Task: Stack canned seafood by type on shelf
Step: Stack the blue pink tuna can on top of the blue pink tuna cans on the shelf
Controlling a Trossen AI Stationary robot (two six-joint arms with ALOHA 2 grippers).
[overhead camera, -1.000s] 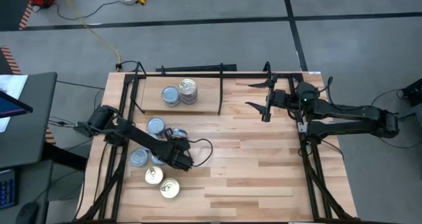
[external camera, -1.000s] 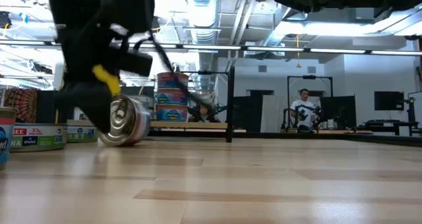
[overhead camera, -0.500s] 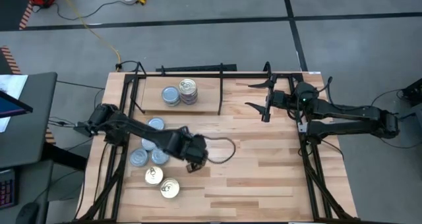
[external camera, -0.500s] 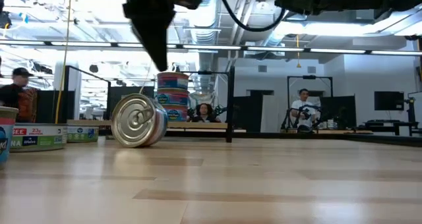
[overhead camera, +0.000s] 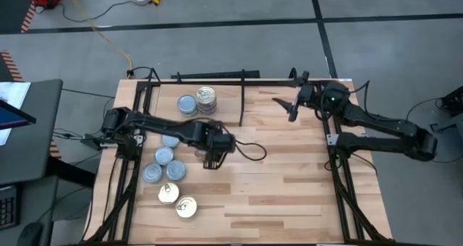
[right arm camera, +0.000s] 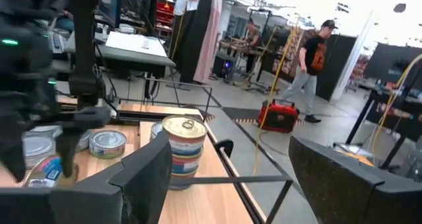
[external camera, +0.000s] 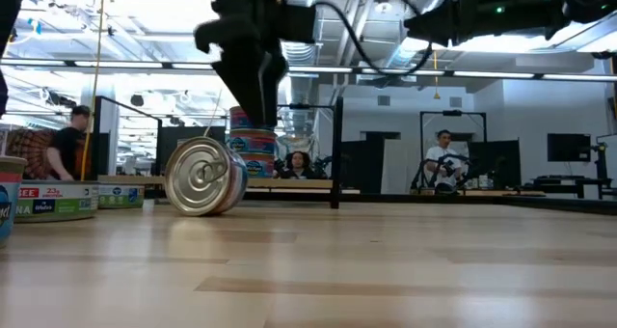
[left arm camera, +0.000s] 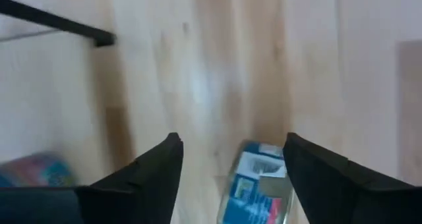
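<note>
A gold-topped tin (external camera: 204, 177) stands on its rim on the table, its top toward the near edge; the left wrist view shows its blue label (left arm camera: 257, 188). My left gripper (left arm camera: 231, 159) hangs open above it (external camera: 253, 111), touching nothing. On the shelf (overhead camera: 224, 110), left of the divider rod (overhead camera: 241, 105), a stack of gold-topped tins (overhead camera: 206, 99) stands beside a blue-grey tin (overhead camera: 187, 105). Several loose tins, blue-grey (overhead camera: 164, 156) and gold (overhead camera: 186, 206), lie flat at the table's left. My right gripper (overhead camera: 288, 107) is open in the air at the far right, holding nothing (right arm camera: 231, 174).
Black frame rails run along the table's left (overhead camera: 123, 181) and right (overhead camera: 343, 188) sides. The table's middle and near right are bare wood (overhead camera: 289, 195). People stand and sit in the room beyond (external camera: 443, 159).
My left gripper has moved away from the gold-topped tin, risen and gone toward the table's right and far side, rolling its wrist and opening. The tin, tilted before, now stands on its rim on the table. My right gripper has swung a little toward the far edge.
</note>
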